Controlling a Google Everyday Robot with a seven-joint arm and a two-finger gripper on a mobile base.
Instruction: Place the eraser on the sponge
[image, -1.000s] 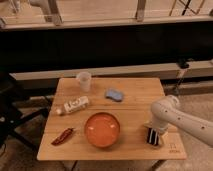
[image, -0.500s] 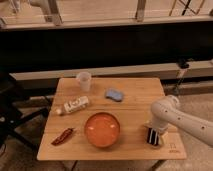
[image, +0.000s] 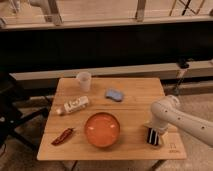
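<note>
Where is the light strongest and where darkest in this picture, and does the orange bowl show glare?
Camera view: brightest on the table and the floor beyond; darkest in the wall behind; the bowl shows a soft sheen; the gripper, at the eraser near the table's right front, is evenly lit.

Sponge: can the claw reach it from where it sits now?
Probably yes. The claw is at the eraser near the table edge; only bare wood lies between it and the sponge.
</note>
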